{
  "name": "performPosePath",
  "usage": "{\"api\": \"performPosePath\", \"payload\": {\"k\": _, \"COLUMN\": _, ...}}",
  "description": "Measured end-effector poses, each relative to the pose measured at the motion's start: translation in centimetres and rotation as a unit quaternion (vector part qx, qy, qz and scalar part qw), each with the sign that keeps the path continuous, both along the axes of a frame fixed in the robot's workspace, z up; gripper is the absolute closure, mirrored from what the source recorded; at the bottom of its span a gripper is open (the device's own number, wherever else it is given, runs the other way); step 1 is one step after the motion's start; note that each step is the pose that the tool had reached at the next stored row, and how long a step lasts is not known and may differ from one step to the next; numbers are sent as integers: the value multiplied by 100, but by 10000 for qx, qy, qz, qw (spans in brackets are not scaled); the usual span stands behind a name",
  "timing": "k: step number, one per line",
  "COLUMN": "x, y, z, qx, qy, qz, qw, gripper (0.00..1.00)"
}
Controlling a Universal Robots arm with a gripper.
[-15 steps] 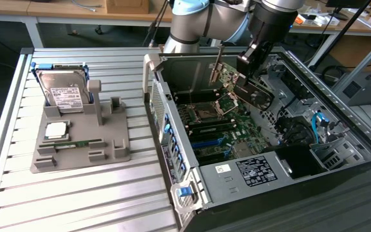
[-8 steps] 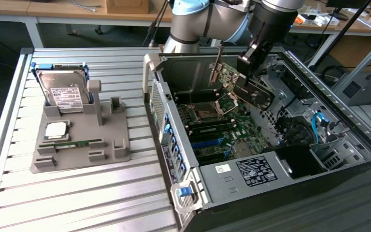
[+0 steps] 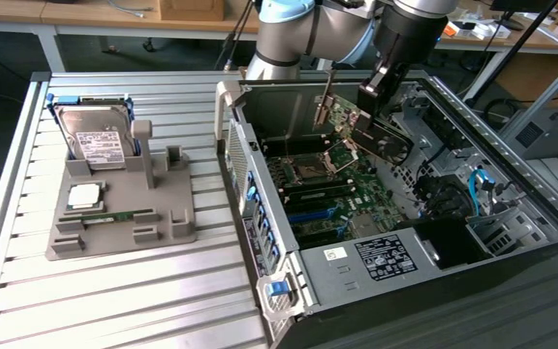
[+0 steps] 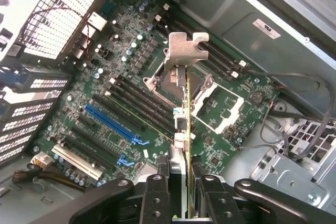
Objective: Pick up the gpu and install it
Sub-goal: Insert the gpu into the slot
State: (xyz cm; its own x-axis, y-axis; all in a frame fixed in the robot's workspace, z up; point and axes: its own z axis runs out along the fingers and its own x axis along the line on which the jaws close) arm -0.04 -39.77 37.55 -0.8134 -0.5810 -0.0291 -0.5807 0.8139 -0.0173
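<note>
The gpu [image 3: 374, 134], a green card with a black fan on one face and a silver end bracket [image 3: 324, 102], hangs tilted above the motherboard [image 3: 330, 190] inside the open computer case [image 3: 259, 189]. My gripper [image 3: 378, 89] is shut on the card's upper edge. In the wrist view the gpu [image 4: 188, 124] is seen edge-on between my fingers [image 4: 157, 195], with its bracket [image 4: 184, 48] at the far end. My gripper [image 4: 187, 184] holds it over the motherboard [image 4: 121, 61]. A long blue slot [image 4: 113, 124] lies apart from the card, off to one side.
At the exterior view's left, a grey holder [image 3: 163, 225] on the slatted metal table carries a silver hard drive [image 3: 99, 142], a processor chip [image 3: 85, 194] and a RAM stick [image 3: 114, 217]. The case holds a power supply [image 3: 386, 258], blue cables [image 3: 478, 189] and a drive cage [image 4: 58, 14].
</note>
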Motion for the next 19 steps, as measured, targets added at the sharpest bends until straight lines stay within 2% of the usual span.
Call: {"api": "performPosePath", "payload": {"k": 19, "x": 0, "y": 0, "z": 0, "qx": 0, "qy": 0, "qz": 293, "qw": 9996, "gripper": 73}}
